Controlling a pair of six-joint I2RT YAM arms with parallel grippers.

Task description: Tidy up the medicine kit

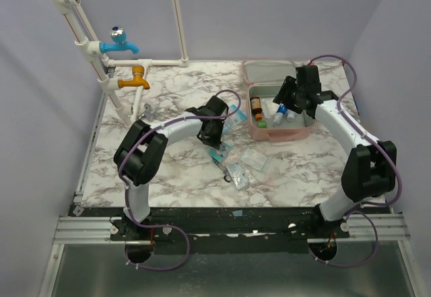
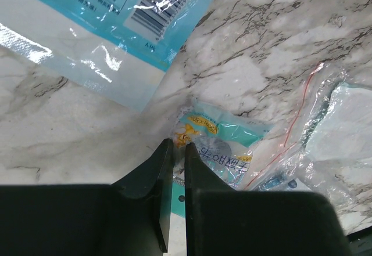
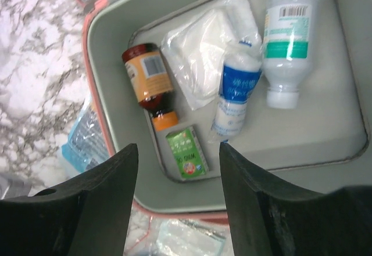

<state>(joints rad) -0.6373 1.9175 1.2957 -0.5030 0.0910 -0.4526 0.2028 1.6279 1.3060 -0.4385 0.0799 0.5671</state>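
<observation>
The medicine kit (image 1: 297,133) lies open at the far right of the surface (image 1: 168,95). It is a pale pink soft case with rounded corners and a grey lining, its lid (image 1: 269,72) folded back flat behind it. From the right wrist the grey tray shows a brown bottle (image 3: 147,75) with an orange cap, a white gauze pack (image 3: 200,58), a blue-and-white bottle (image 3: 235,90), a white bottle (image 3: 288,38) with a green label, and a green sachet (image 3: 187,152).

The right end effector (image 3: 177,148) hovers over the tray, wide apart and holding nothing. Its fingers (image 3: 99,204) hide part of the kit's near rim in the wrist view. From above, the right arm hides part of the tray.

The left end effector (image 2: 178,145) is at the loose packets left of the kit. It is narrowed to a slit on the corner of a small teal sachet (image 2: 224,148). Part of that sachet is hidden behind the fingers. A big blue-and-white packet (image 2: 87,29) is cut off at the top edge, and its print is too blurred to read.
</observation>
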